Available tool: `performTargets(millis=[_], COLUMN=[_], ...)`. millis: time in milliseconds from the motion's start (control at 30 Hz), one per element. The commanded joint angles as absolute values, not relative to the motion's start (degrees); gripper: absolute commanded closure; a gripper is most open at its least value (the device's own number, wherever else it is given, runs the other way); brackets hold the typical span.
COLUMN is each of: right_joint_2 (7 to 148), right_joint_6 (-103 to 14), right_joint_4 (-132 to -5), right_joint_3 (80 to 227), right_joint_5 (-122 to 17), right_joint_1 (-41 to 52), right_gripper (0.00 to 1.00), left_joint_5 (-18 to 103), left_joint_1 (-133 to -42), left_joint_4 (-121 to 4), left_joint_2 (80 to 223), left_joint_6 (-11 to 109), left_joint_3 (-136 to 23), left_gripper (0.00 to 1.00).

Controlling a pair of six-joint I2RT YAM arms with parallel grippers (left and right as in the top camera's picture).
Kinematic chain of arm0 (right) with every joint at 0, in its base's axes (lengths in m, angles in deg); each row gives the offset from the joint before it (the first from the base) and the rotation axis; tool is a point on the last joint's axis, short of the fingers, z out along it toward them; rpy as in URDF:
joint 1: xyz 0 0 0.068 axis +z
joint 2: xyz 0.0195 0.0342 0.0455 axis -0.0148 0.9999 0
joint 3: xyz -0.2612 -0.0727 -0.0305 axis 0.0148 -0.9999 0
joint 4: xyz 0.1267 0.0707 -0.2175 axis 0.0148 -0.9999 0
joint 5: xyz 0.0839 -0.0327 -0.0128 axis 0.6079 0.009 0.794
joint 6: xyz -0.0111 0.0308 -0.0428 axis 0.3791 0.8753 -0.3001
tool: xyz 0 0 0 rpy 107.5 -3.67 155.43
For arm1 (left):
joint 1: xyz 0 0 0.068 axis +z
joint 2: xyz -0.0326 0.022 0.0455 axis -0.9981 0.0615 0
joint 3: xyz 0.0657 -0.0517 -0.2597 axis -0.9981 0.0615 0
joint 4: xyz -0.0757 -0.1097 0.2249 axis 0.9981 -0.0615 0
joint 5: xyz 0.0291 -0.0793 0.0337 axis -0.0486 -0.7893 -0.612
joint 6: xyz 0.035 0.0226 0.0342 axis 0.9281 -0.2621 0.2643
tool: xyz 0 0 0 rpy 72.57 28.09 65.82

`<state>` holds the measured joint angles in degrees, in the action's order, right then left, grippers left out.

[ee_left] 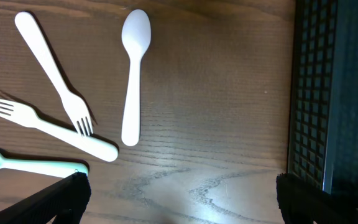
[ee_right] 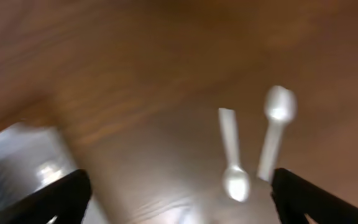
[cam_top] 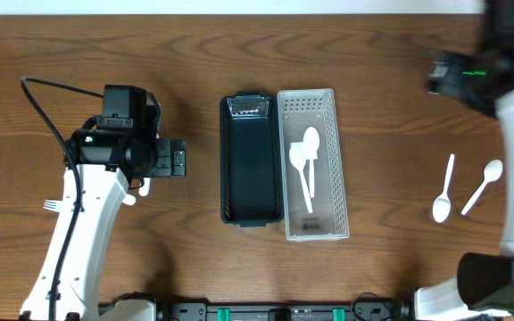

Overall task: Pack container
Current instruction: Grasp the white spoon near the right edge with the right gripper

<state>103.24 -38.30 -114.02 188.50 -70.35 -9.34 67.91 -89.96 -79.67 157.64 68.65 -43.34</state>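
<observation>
A black container and a white perforated container stand side by side mid-table. The white one holds white spoons. Two more white spoons lie on the table at the right. My left gripper is open and empty, left of the black container. The left wrist view shows its fingers apart over bare wood, with two white forks and a spoon beyond. My right gripper is open and empty at the far right. Its blurred wrist view shows two spoons.
A pale green-white utensil handle lies by my left finger. Fork tines stick out from under the left arm in the overhead view. The white container's corner shows at the left of the right wrist view.
</observation>
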Motion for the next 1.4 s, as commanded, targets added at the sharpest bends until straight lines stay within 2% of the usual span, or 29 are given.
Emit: performTargets(millis=[0,167,500,800,1000,1100,1300,1367], right_joint_2=[104.59,106.23,107.54,108.29,110.89,112.44,113.07,113.07], right_joint_6=[-39.68,-43.65,-48.72,-50.43,-50.65,-50.63,-50.41,-50.41], right_joint_4=[-114.26,-109.8,-90.43,-81.21,-80.09,-80.2,-80.36,-80.4], right_joint_3=[184.83,172.83,147.28,139.78,139.08,139.08,139.08,139.08], right_joint_5=[-68.82,-66.11,-62.66,-59.84,-59.49,-59.51,-59.51,-59.51], right_joint_1=[-16.51,-22.76,-23.28,-23.28,-23.26,-23.26,-23.28,-23.26], right_gripper=[0.02,0.03,0.05,0.04,0.06,0.16,0.52,0.67], left_joint_5=[68.59,68.59,68.59,68.59,68.59,68.59,68.59,68.59], left_joint_1=[-90.03,-90.03,-90.03,-90.03,-90.03,-90.03,-90.03,-90.03], left_joint_4=[-79.6,-79.58,-79.6,-79.62,-79.6,-79.62,-79.62,-79.62], left_joint_2=[157.86,157.86,157.86,157.86,157.86,157.86,157.86,157.86], left_joint_6=[68.95,68.95,68.95,68.95,68.95,68.95,68.95,68.95], left_joint_3=[-44.25,-44.25,-44.25,-44.25,-44.25,-44.25,-44.25,-44.25], left_gripper=[0.02,0.02,0.02,0.02,0.02,0.02,0.02,0.02])
